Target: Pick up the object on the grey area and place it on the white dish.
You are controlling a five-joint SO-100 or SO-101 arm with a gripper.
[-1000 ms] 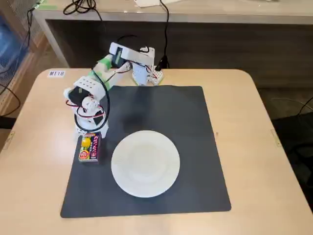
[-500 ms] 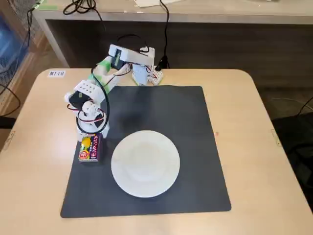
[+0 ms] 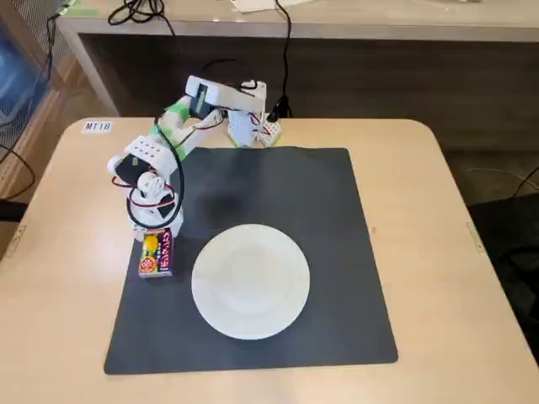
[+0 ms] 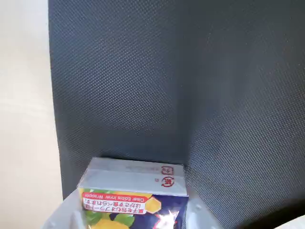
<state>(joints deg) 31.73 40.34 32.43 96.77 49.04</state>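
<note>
Gripper (image 3: 157,241) down over the box (image 3: 157,254), fingers either side of it in the wrist view, box (image 4: 133,200) sitting between them. Honestly can't tell if clamped or just straddling. Box near the mat's (image 3: 320,210) left edge in the fixed view, plate (image 3: 250,280) just beside, off to the gripper's right there.

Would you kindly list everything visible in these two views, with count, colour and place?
box: one, red and purple with yellow picture, on the mat's left edge in the fixed view
plate: one, white, on the mat, right of the box
mat: one, dark grey, on the table
table: one, beige
label: one, white, table's far left corner
cables: black, on the desk behind
arm: one, white and green, over the mat's left edge
gripper: one, at the box, grip unclear
</note>
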